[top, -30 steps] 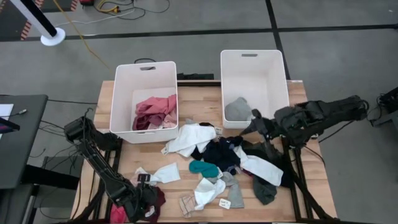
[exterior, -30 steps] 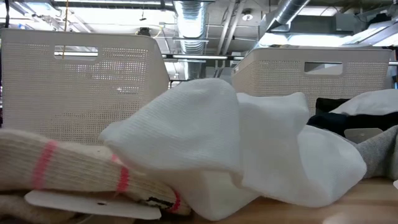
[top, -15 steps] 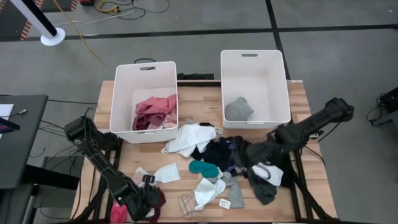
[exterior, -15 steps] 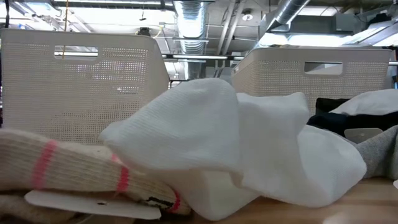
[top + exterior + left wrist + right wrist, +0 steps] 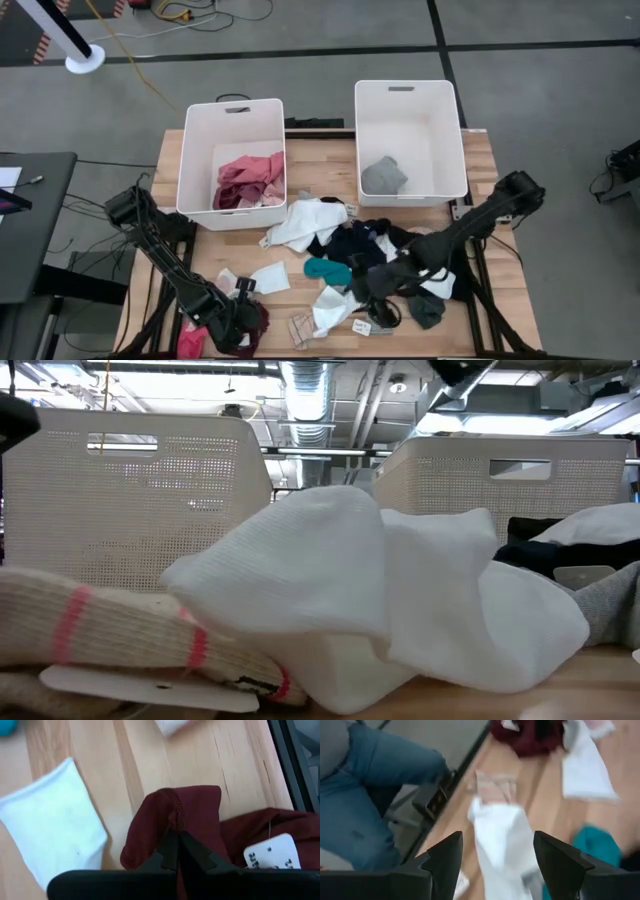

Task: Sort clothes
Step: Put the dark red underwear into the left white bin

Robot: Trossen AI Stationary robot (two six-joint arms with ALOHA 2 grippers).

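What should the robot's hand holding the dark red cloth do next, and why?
Probably lift. The left gripper is pinched shut on the soft maroon fabric garment, which lies on the wooden table at its near edge. The white plastic bin holding pink clothes stands farther back, so raising the garment clear seems the sensible first step. The right gripper hangs open over the pile.

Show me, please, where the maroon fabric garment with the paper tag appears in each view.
High view: maroon fabric garment at the picture's lower left, by the table edge.
Low view: not in it.
Left wrist view: close up, fills the middle.
Right wrist view: far off, beyond the pale clothes.
Shared landmark: flat white cloth beside it.
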